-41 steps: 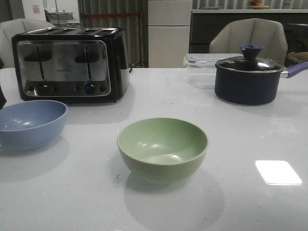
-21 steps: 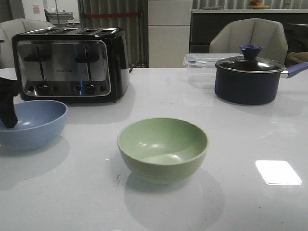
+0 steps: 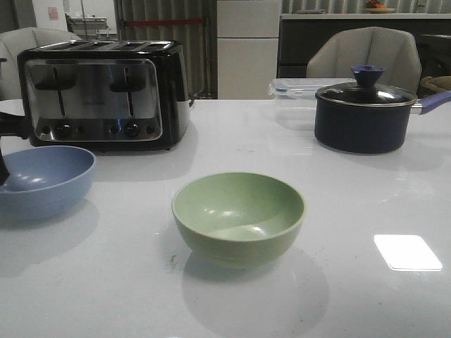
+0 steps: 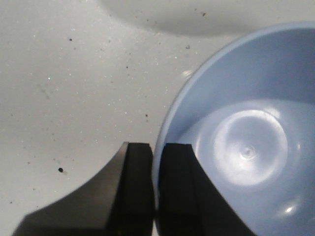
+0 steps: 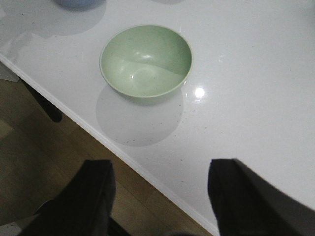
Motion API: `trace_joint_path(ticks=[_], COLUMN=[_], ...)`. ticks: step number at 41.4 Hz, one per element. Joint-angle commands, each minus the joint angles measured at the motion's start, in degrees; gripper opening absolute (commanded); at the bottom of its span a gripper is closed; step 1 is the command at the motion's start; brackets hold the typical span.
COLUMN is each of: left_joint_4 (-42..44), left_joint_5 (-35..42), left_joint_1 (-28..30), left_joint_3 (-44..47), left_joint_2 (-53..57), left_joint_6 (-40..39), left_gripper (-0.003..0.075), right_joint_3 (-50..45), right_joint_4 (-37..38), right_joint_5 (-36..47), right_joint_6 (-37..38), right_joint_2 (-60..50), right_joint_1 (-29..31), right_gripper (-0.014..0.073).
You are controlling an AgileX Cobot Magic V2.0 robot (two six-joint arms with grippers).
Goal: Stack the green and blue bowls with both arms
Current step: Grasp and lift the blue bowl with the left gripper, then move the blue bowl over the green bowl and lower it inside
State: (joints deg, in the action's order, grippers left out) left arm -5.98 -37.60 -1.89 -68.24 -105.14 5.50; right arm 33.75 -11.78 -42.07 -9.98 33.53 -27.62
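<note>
The muted dusty-blue matte round bowl (image 3: 44,179) is sitting at the left edge of the white glossy table (image 3: 338,211), in front of the black-and-chrome four-slot toaster (image 3: 104,93). The left gripper (image 4: 153,189) is clamping this bowl's rim — one black finger is pressing the outer wall, the other is lying inside the bowl, and the two are nearly meeting across the thin rim. In the front view only a sliver of the left arm is showing at the frame's left edge.

The pale sage-green matte round bowl (image 3: 238,217) is standing upright near the middle of the table, well apart from the blue one.

The right gripper (image 5: 162,196) is hovering above the table's near edge, its fingers spread wide and gripping nothing — the green bowl is lying beyond them, untouched.

A dark lidded pot with a blue knob (image 3: 366,111) is resting at the far right.
</note>
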Motion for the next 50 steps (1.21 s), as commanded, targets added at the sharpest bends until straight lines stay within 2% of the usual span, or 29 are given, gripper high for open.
trace_joint_path(ticks=[1, 13, 24, 36, 50], left_joint_4=[-0.31, -4.63, -5.28, -6.06, -9.47], left_joint_5=[1.28, -4.0, -14.65, -12.62, -11.85], left_joint_1=[0.12, -2.36, -12.86, -25.57, -31.01], left_joint_3=[-1.59, -3.21, -12.65, -14.64, -14.77], left_joint_2=[4.48, 13.59, 16.03, 15.79, 9.56], left_joint_6=[-0.39, 1.4, 3.11, 3.11, 3.11], left_gripper=[0.0092, 0.0092, 0.0092, 0.0092, 0.0092], right_joint_3=[1.56, 1.56, 1.56, 1.56, 1.56], right_joint_4=[-0.36, -0.36, -0.36, -0.36, -0.36], right_joint_5=[3.75, 3.75, 3.75, 3.75, 3.75], right_joint_6=[-0.77, -0.77, -0.77, -0.77, -0.77], right_joint_2=[0.02, 0.02, 0.02, 0.02, 0.02], right_joint_1=[-0.03, -0.03, -0.03, -0.03, -0.03], right_gripper=[0.0518, 0.0518, 0.0518, 0.0518, 0.0518])
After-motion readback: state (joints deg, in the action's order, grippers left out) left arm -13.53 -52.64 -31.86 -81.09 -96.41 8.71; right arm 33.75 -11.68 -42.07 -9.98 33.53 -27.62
